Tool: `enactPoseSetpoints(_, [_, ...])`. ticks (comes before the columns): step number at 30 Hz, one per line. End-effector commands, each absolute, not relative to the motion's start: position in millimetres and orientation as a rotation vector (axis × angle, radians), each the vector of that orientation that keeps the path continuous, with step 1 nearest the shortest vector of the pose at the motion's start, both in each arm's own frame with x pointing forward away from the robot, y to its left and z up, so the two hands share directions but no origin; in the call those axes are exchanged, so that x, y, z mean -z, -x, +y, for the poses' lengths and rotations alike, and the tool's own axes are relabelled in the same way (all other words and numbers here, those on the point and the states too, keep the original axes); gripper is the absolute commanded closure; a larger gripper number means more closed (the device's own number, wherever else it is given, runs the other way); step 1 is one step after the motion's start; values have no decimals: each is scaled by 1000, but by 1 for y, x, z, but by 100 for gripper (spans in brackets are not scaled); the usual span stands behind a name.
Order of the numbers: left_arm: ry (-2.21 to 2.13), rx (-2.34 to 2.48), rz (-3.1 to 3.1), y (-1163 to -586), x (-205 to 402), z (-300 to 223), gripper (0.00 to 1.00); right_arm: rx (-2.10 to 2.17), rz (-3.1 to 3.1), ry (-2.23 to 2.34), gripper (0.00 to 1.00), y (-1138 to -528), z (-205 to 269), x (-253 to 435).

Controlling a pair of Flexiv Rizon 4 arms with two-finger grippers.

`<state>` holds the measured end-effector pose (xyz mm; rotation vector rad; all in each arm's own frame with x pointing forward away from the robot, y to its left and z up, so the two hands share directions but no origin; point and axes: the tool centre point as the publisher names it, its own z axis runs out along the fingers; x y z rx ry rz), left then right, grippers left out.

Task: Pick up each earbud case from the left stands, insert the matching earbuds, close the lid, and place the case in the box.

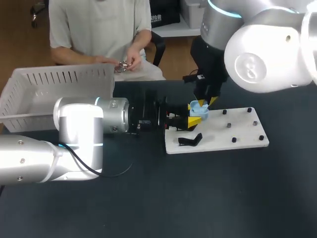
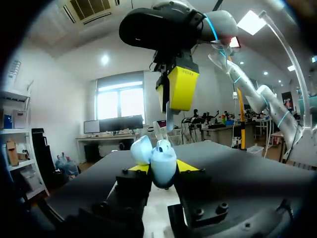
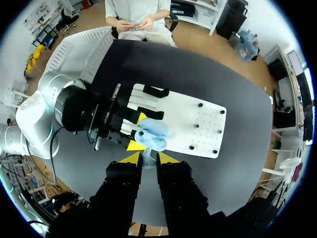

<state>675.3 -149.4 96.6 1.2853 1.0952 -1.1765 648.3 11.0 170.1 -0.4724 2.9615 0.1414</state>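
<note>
A light-blue earbud case (image 2: 162, 163) with its lid (image 2: 141, 148) tipped open sits between the yellow tips of my left gripper (image 2: 159, 168), which is shut on it. In the head view the case (image 1: 200, 110) hangs just over the left part of the white pegboard (image 1: 233, 130). My right gripper (image 3: 148, 157) comes down from above, right over the open case (image 3: 154, 131). It is shut on a small pale earbud (image 3: 147, 158), which the left wrist view shows just above the case's mouth (image 2: 159, 133).
A black stand (image 1: 190, 141) lies on the pegboard's near left corner, and several black pegs (image 1: 234, 140) dot its right half. A white slatted basket (image 1: 54, 84) stands at the back left behind my left arm (image 1: 79, 129).
</note>
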Motion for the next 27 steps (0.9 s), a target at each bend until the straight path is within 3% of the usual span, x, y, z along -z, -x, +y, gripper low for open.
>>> enactPoseSetpoints(1, [-1287, 1179, 1095, -677, -97, -150, 100, -116, 2970, 479, 100, -652, 17, -168])
enactPoseSetpoints(27, [-1287, 1179, 1095, -677, -97, -150, 100, -73, 2972, 518, 100, -656, 26, -157])
